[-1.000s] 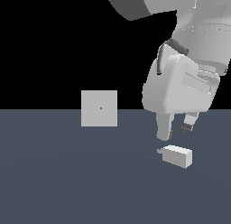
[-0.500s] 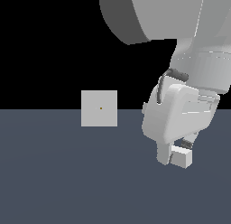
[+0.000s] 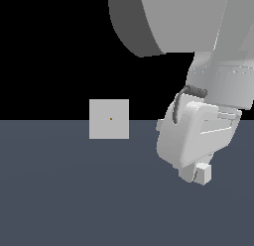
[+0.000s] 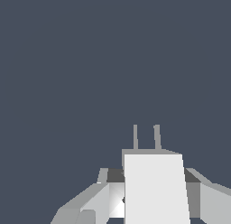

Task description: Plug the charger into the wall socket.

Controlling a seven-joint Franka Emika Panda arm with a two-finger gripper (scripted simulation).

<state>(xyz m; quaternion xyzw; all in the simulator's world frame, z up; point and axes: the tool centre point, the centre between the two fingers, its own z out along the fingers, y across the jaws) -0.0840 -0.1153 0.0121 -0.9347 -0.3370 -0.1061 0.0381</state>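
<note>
**Operator:** Gripper [image 3: 197, 176] status?

**Technician:** Gripper fingers sit on both sides of the charger [image 4: 155, 187], one finger [image 4: 90, 203] to each flank in the wrist view. The gap between them is about the block's width. Whether the pads press the block or only bracket it cannot be told from these views. In the exterior view only a corner of the charger [image 3: 203, 173] shows below the hand; the arm covers the rest.

**Operator:** List the scene, largest item first.

**Technician:** Arm, filling the space above the gripper. Floor [image 3: 74, 200], dark blue-grey, directly beneath the gripper. Wall socket [image 3: 109, 119], a flat square panel standing upright, well apart from the gripper, toward the exterior view's left and somewhat higher. Charger, between the fingers. Prongs [image 4: 145, 137], two thin pins projecting from the block's far end, ahead of the gripper. A yellowish dot marks the panel's centre.

**Operator:** Which step is in hand?

**Technician:** Judged as the pick-up stage: the fingers are in place around the block, and insertion has not begun, since block and panel are far apart.

**Operator:** What does the next move call for?

**Technician:** A firm hold must be confirmed first. Then lift the block off the floor, carry it across toward the panel, and turn the wrist so the pins face the panel squarely. Align the pins with the centre dot before pushing straight in.
</note>
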